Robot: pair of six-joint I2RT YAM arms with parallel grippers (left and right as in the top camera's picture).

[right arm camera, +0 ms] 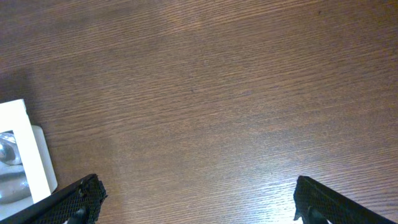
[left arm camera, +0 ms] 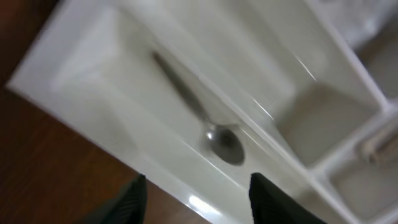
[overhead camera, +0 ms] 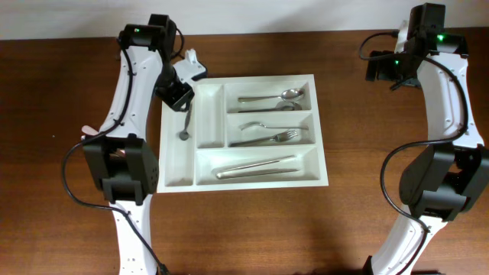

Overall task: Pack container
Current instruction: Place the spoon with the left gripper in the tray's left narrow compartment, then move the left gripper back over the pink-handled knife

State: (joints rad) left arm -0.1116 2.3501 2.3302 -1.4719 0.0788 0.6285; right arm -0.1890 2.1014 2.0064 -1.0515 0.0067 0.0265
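Note:
The container (overhead camera: 321, 174) is a large white cutlery tray in the middle of the table. A small spoon (overhead camera: 185, 127) lies in its far-left upright compartment, bowl toward the front; it also shows in the left wrist view (left arm camera: 219, 140). My left gripper (overhead camera: 180, 98) is open and empty, just above the back of that compartment, over the spoon's handle. In the left wrist view its fingers (left arm camera: 196, 202) straddle the tray's rim (left arm camera: 205, 202). My right gripper (overhead camera: 380, 70) is open and empty over bare table at the back right; its fingers (right arm camera: 196, 199) are wide apart.
The tray's long compartments hold spoons (overhead camera: 273, 98) at the back, forks (overhead camera: 269, 134) in the middle and two knives (overhead camera: 256, 166) at the front. The second upright compartment (overhead camera: 209, 114) is bare. The tray's corner (right arm camera: 18, 149) shows at the left of the right wrist view.

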